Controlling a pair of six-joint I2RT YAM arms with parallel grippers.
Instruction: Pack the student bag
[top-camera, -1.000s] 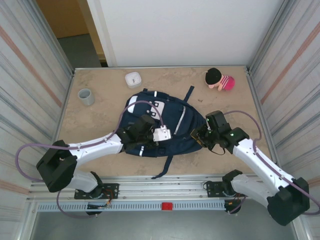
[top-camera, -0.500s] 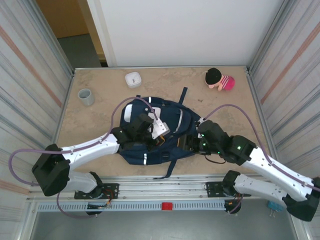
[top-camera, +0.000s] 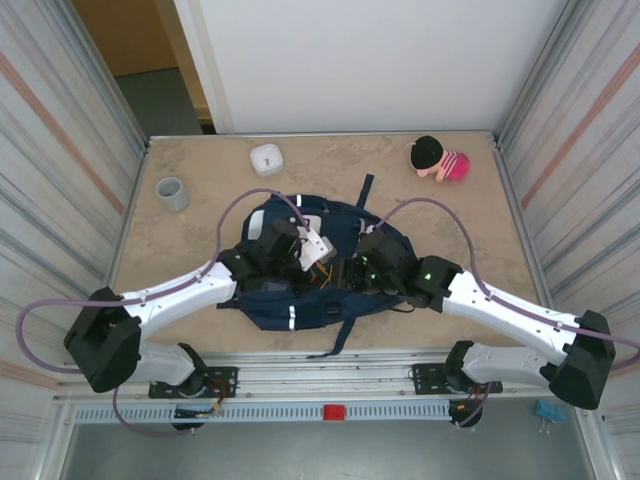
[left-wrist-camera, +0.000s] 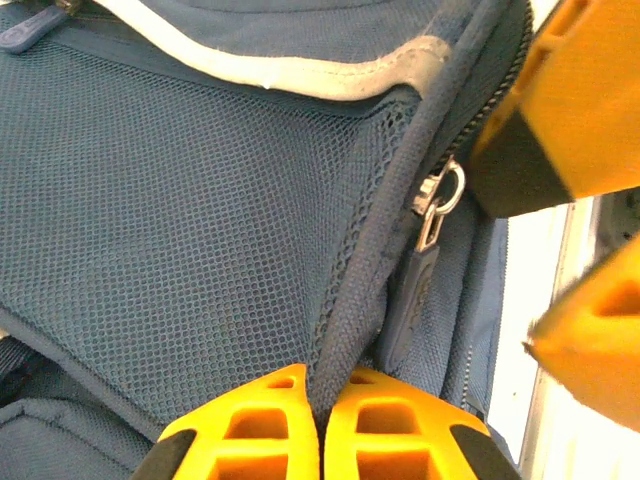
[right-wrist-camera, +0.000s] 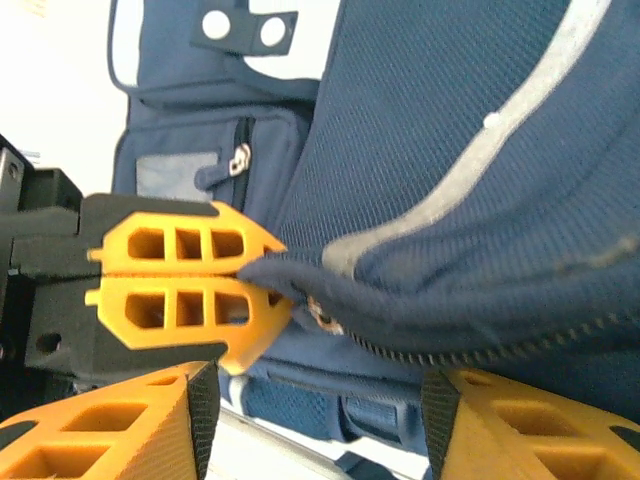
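**Left wrist view.** The left gripper is fully closed, its fingers pinching the corded zip seam of the student bag. Blue mesh spreads away to the left of the fingertips. One zip pull hangs just beyond them, to the right of the seam. The right gripper stands beside that pull with its jaws apart and nothing clamped.

**Right wrist view.** The right gripper's own fingers sit wide apart, and the bag's folded zip lip lies ahead of the gap without touching them. The left fingers show side-on, closed on the end of that lip.

**Top external view.** The bag lies flat under both grippers, which meet over its middle. Well beyond the fingertips on the table stand a grey cup, a white tub and a plush doll.

**Step in hand, as judged.** The bag is being unzipped. The left pinch should hold the seam taut. The right jaws should close on the pull tab alone, not the fabric, and then draw along the zip line.

**Count.** One bag, one zip pull at the seam, two grippers, one cup, one tub, one doll.
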